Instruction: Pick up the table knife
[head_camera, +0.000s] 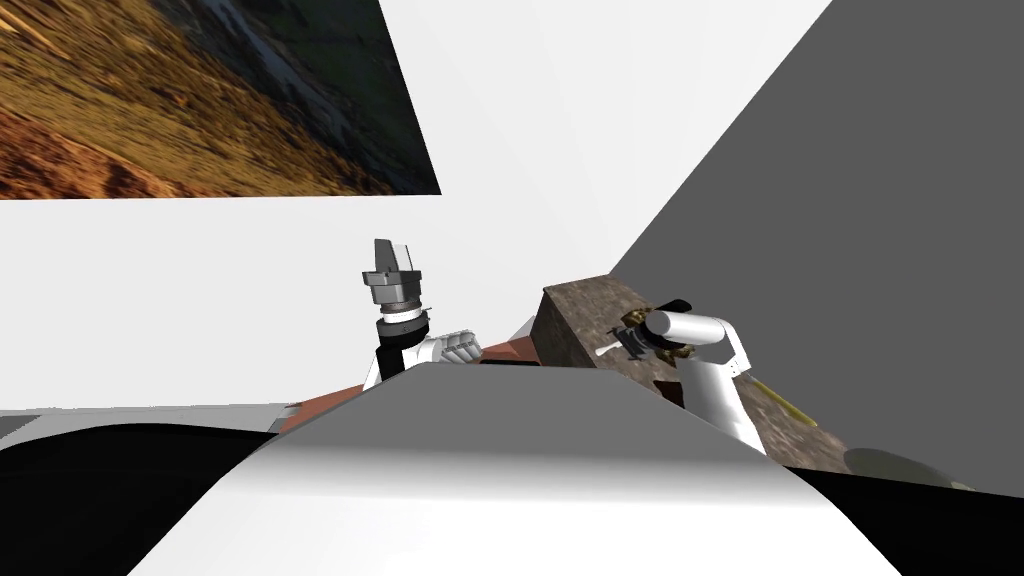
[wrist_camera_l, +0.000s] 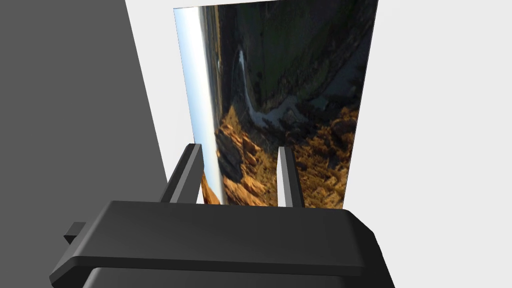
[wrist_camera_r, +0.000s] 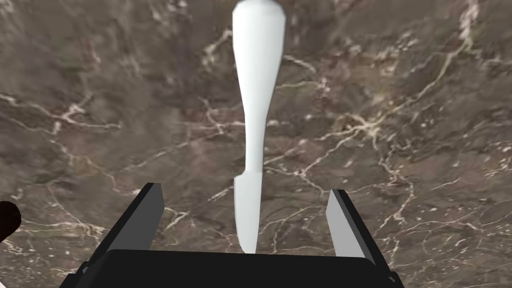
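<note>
Over the marbled counter (wrist_camera_r: 400, 125), the right gripper (wrist_camera_r: 243, 189) hovers, fingers spread wide. The white table knife (wrist_camera_r: 255, 100) lies flat on the counter, lengthwise between them. Best play, I reckon: drop straight, stay centred, then squeeze low. The left gripper (head_camera: 392, 262) is raised off the counter, fingers apart, empty.

The left arm (head_camera: 402, 335) is white, with a black wrist band and a grey ribbed collar below the left gripper (head_camera: 393, 245); a white ribbed joint (head_camera: 458, 347) sits at the band's 4 o'clock; at 3 o'clock from that, the right arm (head_camera: 705, 370) is a smooth white cylinder with a rounded end on a white link; each gripper body is a dark bevelled box (wrist_camera_l: 220, 240); the right gripper (wrist_camera_r: 245, 189) has thin, flat grey fingers (wrist_camera_r: 345, 225), one lit pale and one shaded.
</note>
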